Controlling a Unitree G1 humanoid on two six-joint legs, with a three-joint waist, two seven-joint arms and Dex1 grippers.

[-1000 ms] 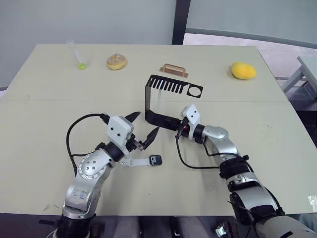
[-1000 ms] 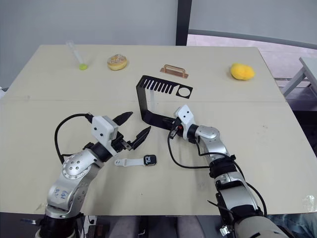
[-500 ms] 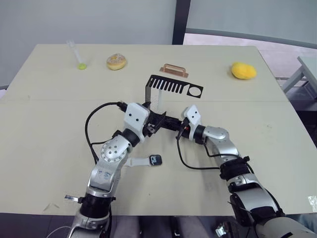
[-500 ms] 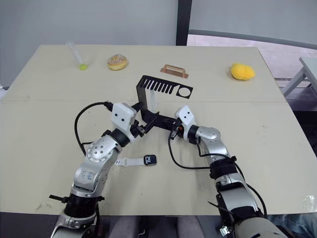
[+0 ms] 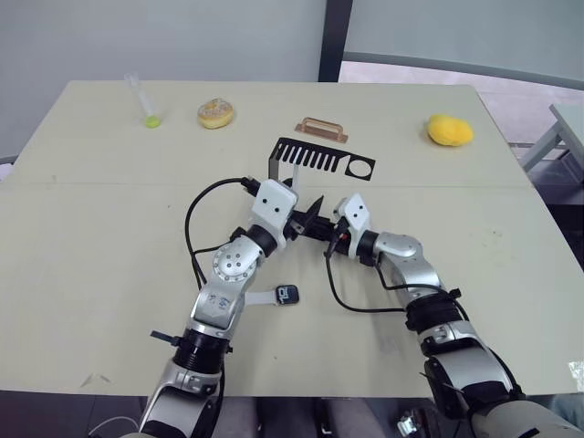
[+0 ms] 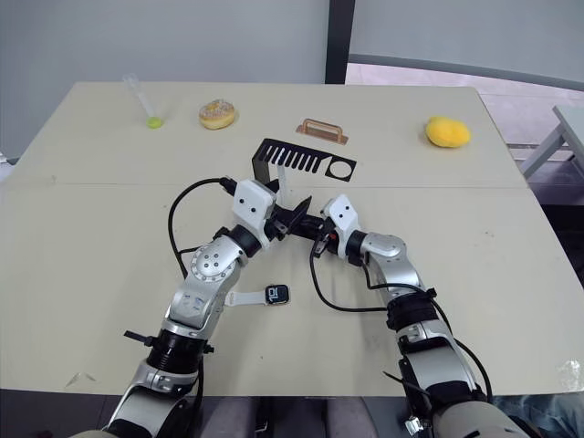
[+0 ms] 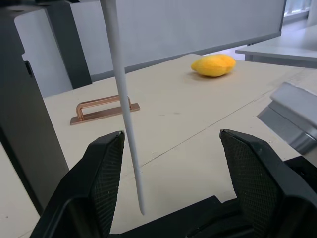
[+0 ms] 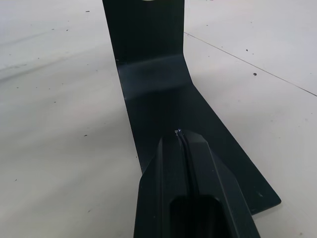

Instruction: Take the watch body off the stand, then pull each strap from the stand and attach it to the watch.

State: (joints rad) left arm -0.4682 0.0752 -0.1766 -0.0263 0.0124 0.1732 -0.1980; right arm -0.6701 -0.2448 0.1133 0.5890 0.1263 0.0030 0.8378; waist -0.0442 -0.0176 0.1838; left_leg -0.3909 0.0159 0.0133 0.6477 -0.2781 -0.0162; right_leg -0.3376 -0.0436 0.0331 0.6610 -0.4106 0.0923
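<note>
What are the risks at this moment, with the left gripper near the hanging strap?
1. The left gripper is open, and the hanging white strap sits close to one finger, not centred; closing may miss it or pinch only its edge.
2. The right gripper rests shut on the stand's foot; a hard pull may tip or slide the stand.
3. The watch body lies beside the left forearm, which may brush it.

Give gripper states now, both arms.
Left gripper: open, fingers either side of the hanging strap.
Right gripper: shut, pressing on the stand foot.
</note>
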